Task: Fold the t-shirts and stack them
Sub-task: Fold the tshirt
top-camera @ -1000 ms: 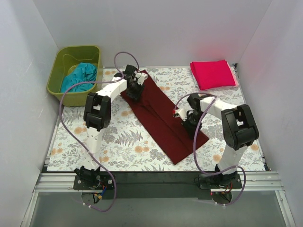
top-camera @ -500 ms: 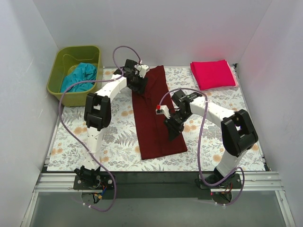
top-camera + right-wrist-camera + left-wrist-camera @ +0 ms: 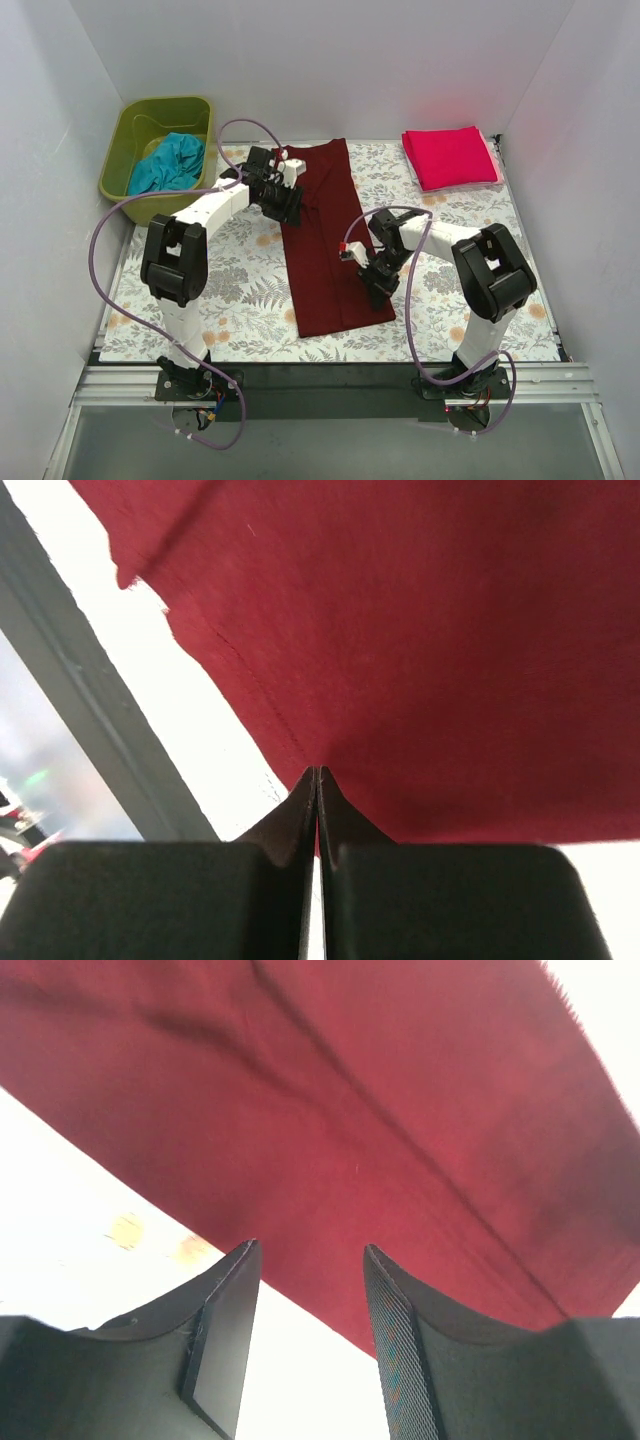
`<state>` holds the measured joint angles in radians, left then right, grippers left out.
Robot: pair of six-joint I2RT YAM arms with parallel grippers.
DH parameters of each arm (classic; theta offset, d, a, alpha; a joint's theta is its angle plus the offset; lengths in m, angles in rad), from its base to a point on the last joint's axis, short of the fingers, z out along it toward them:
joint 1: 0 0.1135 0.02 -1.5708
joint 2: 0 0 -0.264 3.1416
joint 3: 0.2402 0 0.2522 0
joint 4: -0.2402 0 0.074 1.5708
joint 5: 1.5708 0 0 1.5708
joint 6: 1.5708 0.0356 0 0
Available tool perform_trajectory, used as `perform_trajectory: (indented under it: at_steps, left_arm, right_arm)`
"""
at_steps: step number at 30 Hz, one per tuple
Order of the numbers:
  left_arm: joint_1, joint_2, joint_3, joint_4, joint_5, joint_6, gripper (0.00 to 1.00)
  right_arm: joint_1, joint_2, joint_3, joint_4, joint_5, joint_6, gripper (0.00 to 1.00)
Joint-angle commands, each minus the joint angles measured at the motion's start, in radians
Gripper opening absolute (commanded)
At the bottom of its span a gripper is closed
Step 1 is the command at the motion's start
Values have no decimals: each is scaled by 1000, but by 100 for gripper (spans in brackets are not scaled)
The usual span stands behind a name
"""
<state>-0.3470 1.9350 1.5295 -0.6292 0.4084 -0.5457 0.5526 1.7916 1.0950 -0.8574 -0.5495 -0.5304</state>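
Observation:
The dark maroon t-shirt [image 3: 322,240] lies as a long narrow strip on the floral cover, running from far to near. My left gripper [image 3: 291,207] is open and empty over the strip's left edge near its far end; in the left wrist view the gripper [image 3: 309,1251] has the maroon cloth [image 3: 350,1110] just beyond its tips. My right gripper [image 3: 379,283] is shut on the strip's near right edge; in the right wrist view the gripper [image 3: 318,773] pinches the cloth's [image 3: 420,630] hem. The bright pink-red t-shirt [image 3: 452,157] lies folded at the far right. The teal t-shirt [image 3: 168,165] is crumpled in the basin.
An olive-green basin [image 3: 120,162] stands at the far left, just off the cover. The floral table cover [image 3: 230,290] reaches a black rail at the near edge [image 3: 320,375]. White walls close in the left, right and far sides.
The maroon strip swung from diagonal to straight. My left gripper has let go and moved nearer along the left edge. My right gripper shifted slightly left and nearer, still holding the hem.

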Motion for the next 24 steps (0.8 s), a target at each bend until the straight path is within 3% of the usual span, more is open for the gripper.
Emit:
perform_trajectory:
  at_steps: [1, 7, 10, 13, 16, 17, 22, 23, 24]
  left_arm:
    - [-4, -34, -61, -7, 44, -31, 44]
    - [-4, -51, -114, -15, 40, -23, 44]
    - [-4, -50, -121, -33, 49, -22, 43]
    - [-3, -91, -140, -35, 84, -2, 44]
    - [14, -235, -219, 9, 168, 47, 48]
    - [28, -275, -242, 11, 200, 67, 50]
    - [34, -590, -388, -1, 265, 274, 60]
    - [34, -643, -400, 8, 253, 292, 63]
    - [33, -687, -413, 43, 241, 299, 68]
  right_arm:
    - [18, 26, -43, 44, -18, 12, 1]
    - [78, 68, -70, 77, -69, 53, 1]
    - [92, 87, -57, 78, -167, 89, 1]
    - [90, 50, -35, 74, -256, 101, 7]
    - [72, -97, -11, 69, -222, 64, 24]
    - [72, -142, 3, 67, -172, 50, 35]
    - [73, -464, 32, 107, -14, -137, 50]
    - [72, -507, 32, 130, 26, -167, 61]
    - [73, -546, 29, 155, 39, -195, 65]
